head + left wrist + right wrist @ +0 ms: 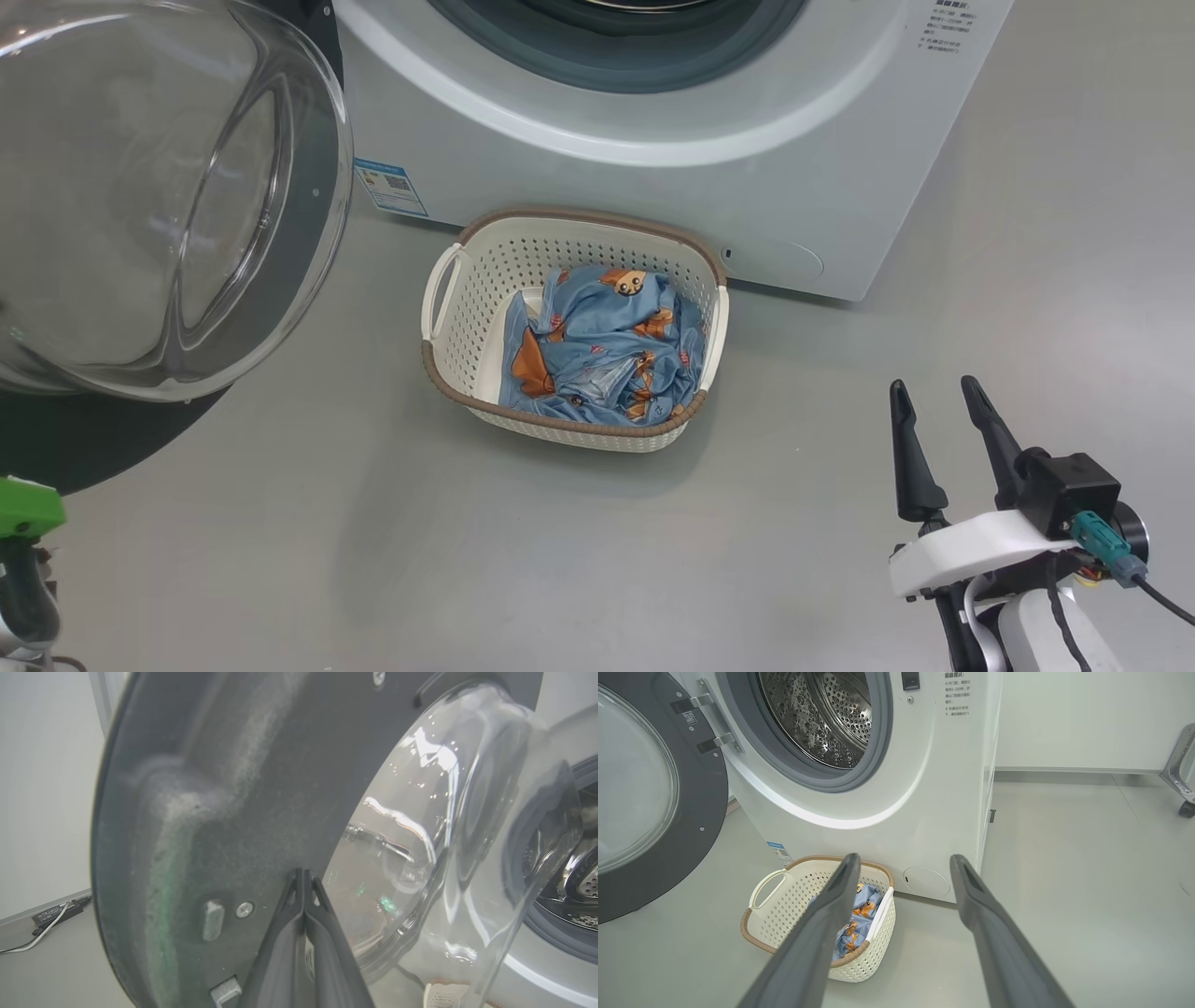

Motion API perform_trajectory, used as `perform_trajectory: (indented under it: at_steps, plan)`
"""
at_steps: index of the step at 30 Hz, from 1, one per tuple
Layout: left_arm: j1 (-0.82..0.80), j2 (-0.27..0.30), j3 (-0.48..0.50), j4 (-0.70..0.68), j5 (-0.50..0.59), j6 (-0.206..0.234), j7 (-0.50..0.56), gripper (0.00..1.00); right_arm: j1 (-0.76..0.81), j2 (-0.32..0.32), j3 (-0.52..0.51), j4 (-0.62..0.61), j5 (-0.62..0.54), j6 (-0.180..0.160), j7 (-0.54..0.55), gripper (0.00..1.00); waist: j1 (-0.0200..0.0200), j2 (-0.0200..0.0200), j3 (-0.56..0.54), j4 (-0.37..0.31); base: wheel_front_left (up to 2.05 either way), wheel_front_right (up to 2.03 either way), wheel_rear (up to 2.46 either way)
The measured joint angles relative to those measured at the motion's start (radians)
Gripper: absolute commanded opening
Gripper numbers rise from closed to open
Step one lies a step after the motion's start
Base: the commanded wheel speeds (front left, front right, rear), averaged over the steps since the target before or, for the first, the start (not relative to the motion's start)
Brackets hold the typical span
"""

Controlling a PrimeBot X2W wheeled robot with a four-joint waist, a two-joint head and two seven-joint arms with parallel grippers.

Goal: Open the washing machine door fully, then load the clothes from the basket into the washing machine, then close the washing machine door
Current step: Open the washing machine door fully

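Your left fingers (302, 891) are pressed together, holding nothing. Their tips aim at the inner face of the washing machine door (698, 826), where its dark rim (224, 788) meets the glass bowl (420, 835); whether they touch it you cannot tell. The door stands open left of the washing machine (924, 812). Just in front of the machine, the basket (467, 308) sits on the floor (373, 541) with the clothes (597, 345) inside. Your right fingers (983, 919) are spread wide and empty, raised over the floor right of the basket, well apart from it, pointing at the machine's lower front.
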Motion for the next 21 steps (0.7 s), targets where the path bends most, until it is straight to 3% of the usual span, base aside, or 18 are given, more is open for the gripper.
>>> perform_trajectory:
  at_steps: [21]
  plan:
    - [-0.06,0.021,0.059,0.099,0.019,-0.035,0.0,0.0,-0.01,0.005,-0.003,0.012,0.002,0.0,0.0,1.0,0.0,0.0,0.002,-0.01,0.0,0.0,0.0]
